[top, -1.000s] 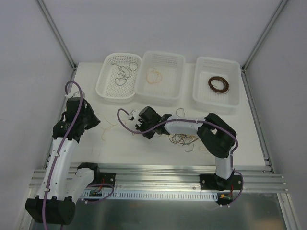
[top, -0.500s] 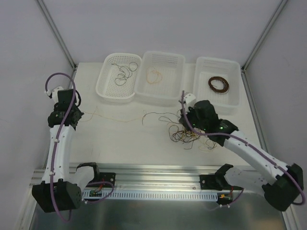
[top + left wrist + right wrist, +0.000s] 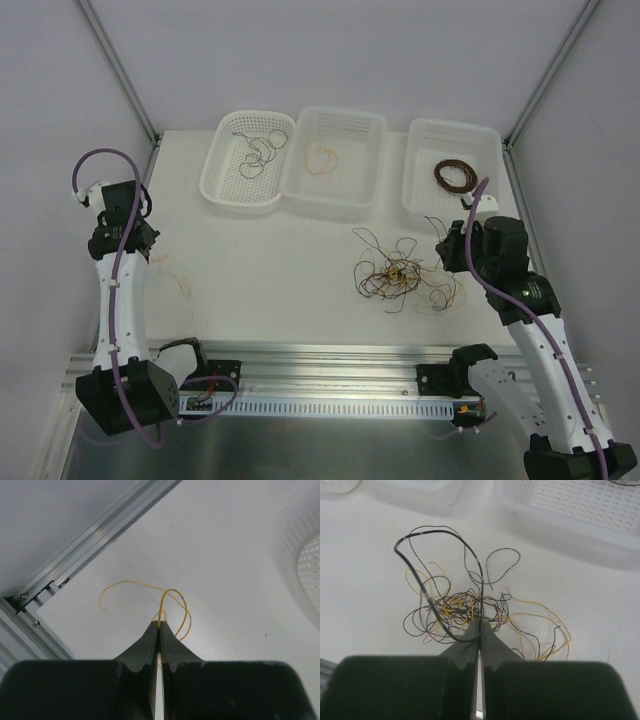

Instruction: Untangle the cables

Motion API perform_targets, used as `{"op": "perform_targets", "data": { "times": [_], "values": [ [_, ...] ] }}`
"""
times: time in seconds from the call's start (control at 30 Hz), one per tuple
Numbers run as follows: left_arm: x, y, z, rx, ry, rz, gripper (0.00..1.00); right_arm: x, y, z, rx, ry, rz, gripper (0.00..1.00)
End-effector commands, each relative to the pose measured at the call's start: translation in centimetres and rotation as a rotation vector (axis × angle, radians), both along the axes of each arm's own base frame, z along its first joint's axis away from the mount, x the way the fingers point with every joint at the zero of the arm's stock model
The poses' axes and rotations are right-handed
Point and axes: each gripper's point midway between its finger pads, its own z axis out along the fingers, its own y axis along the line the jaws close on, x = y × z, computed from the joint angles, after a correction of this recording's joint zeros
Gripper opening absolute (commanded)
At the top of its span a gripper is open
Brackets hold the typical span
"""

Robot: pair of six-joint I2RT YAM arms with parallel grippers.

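A tangle of thin black, brown and orange-yellow cables [image 3: 393, 276] lies on the white table right of centre; it also shows in the right wrist view [image 3: 460, 607]. My right gripper [image 3: 447, 248] [image 3: 481, 620] is beside its right edge, shut on a black cable [image 3: 427, 530] that loops up from the tangle. My left gripper [image 3: 148, 250] [image 3: 159, 626] is at the table's far left edge, shut on a single orange-yellow cable [image 3: 172, 590]. That cable trails loose on the table [image 3: 182, 283], apart from the tangle.
Three white perforated baskets stand along the back: the left one [image 3: 222, 185] holds a black wire, the middle one [image 3: 340, 205] an orange wire, the right one [image 3: 420, 205] a wound dark-brown ring. An aluminium rail [image 3: 95, 530] borders the table's left edge.
My left gripper has pulled the orange-yellow cable further left, free of the tangle. My right gripper has swung right, past the tangle, with the black cable.
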Motion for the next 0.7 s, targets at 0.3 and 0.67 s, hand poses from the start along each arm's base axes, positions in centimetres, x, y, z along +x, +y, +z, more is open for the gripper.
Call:
{"op": "perform_targets", "data": {
  "times": [0.3,0.67],
  "values": [
    [2.8,-11.2,10.1,-0.294,-0.395,-0.523,0.0,-2.2,5.7,-5.2,0.124,0.261,0.214,0.49],
    [3.1,-22.0,24.0,-0.374,-0.673,-0.96,0.0,-3.7,5.8,-6.1,0.127,0.231,0.218,0.83]
  ]
}}
